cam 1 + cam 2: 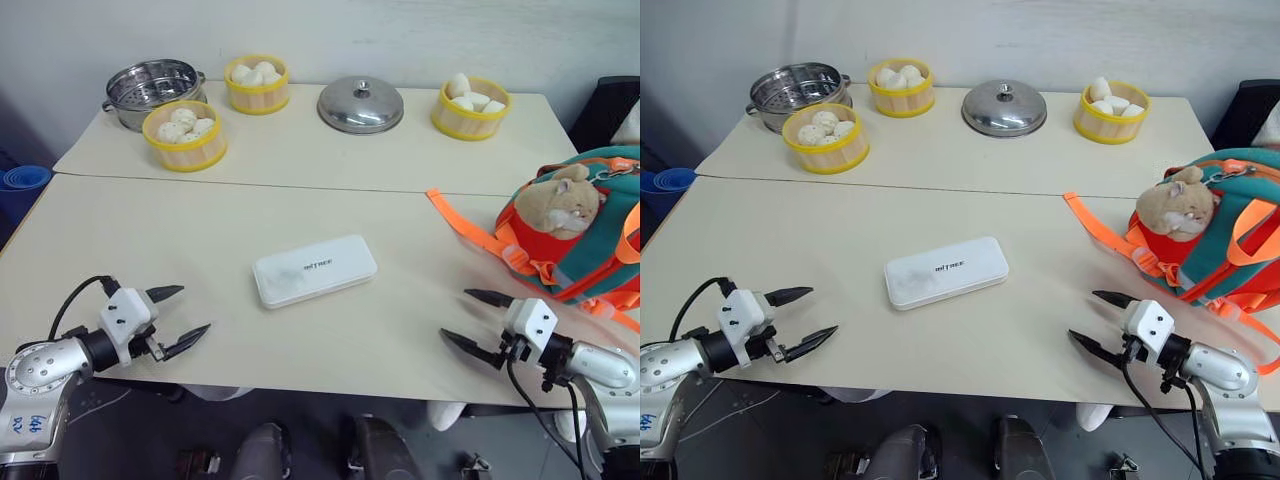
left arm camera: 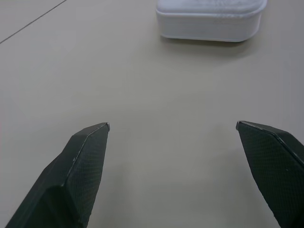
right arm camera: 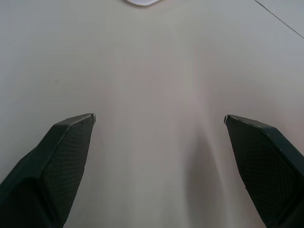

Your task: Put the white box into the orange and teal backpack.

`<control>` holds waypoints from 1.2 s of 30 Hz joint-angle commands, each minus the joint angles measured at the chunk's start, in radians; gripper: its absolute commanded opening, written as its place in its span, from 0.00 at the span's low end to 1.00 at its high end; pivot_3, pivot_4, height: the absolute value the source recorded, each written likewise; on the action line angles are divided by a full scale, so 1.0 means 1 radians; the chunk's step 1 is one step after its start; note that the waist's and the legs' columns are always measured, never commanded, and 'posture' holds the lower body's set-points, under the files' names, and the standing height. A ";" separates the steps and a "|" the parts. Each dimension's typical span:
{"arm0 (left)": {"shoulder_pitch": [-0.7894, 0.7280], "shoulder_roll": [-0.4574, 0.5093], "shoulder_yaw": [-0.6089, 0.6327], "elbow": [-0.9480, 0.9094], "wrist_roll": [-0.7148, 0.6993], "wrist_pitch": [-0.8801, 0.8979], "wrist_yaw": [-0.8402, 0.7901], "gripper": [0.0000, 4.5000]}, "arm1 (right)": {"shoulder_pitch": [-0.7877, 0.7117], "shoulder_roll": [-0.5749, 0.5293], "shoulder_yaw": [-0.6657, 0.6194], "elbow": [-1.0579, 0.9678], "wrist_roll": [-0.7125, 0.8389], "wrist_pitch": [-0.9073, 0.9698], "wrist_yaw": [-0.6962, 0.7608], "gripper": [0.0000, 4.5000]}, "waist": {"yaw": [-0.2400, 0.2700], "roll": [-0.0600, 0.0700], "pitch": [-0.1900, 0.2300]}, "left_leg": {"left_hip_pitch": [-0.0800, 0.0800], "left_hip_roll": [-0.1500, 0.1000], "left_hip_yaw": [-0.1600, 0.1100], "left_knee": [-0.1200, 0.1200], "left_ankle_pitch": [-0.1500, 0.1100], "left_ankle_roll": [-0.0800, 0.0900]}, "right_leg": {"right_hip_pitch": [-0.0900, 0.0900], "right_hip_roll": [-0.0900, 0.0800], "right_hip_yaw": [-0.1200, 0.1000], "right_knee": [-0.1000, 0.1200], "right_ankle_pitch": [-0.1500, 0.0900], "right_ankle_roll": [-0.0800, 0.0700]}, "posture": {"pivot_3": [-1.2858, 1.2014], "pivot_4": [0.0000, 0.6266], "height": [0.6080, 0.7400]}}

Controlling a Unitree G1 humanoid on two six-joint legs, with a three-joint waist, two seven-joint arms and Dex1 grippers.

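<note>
The white box (image 1: 315, 270) lies untouched mid-worktop (image 1: 150, 240), well apart from the backpack (image 1: 585, 230); both grippers, left (image 1: 183, 318) and right (image 1: 468, 318), hover with fingers apart, empty.

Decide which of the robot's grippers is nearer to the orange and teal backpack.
Right. The right gripper hangs open just in front of the orange and teal backpack at the table's right edge; the left gripper, also open, is across the table, beyond the white box.
</note>
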 commanded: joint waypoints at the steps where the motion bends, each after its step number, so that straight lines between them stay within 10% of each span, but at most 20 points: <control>1: -0.002 0.016 0.009 -0.046 -0.026 0.028 -0.001 1.00 | 0.000 0.004 -0.014 -0.041 0.021 0.008 -0.004 0.99 | 0.000 0.000 0.000 | 0.000 0.000 0.000 0.000 0.000 0.000 | 0.000 0.000 0.000 0.000 0.000 0.000 | 0.52 0.24 1.00; 8: -0.020 0.043 -0.007 -0.129 -0.074 0.174 -0.014 1.00 | -0.143 0.012 0.047 -0.139 -0.057 0.162 -0.108 0.91 | -0.007 0.000 0.000 | 0.001 0.000 0.000 0.002 0.001 0.000 | 0.000 0.000 0.000 0.003 0.000 0.000 | 0.52 0.24 1.00; 20: -0.248 -0.048 -0.236 -0.139 0.058 0.318 0.157 0.16 | -0.473 0.173 0.240 0.014 -0.219 0.301 -0.237 0.01 | 0.001 0.000 0.000 | -0.001 -0.001 -0.001 0.003 0.004 -0.003 | -0.002 0.000 -0.001 0.008 0.000 -0.002 | 0.52 0.24 1.00; 23: -0.275 -0.067 -0.251 -0.137 0.074 0.331 0.188 0.01 | -0.540 0.197 0.255 0.084 -0.238 0.279 -0.243 0.00 | -0.002 0.000 0.000 | -0.001 -0.001 -0.001 0.003 0.004 -0.003 | -0.003 0.000 -0.002 0.008 0.000 -0.002 | 0.52 0.24 1.00; 36: -0.323 -0.110 -0.310 -0.112 0.053 0.316 0.136 0.01 | -0.529 0.198 0.316 -0.011 -0.155 0.369 0.000 0.00 | 0.001 0.000 0.000 | 0.000 0.000 -0.001 0.004 0.006 -0.004 | -0.002 0.000 -0.002 0.010 0.000 -0.002 | 0.52 0.24 1.00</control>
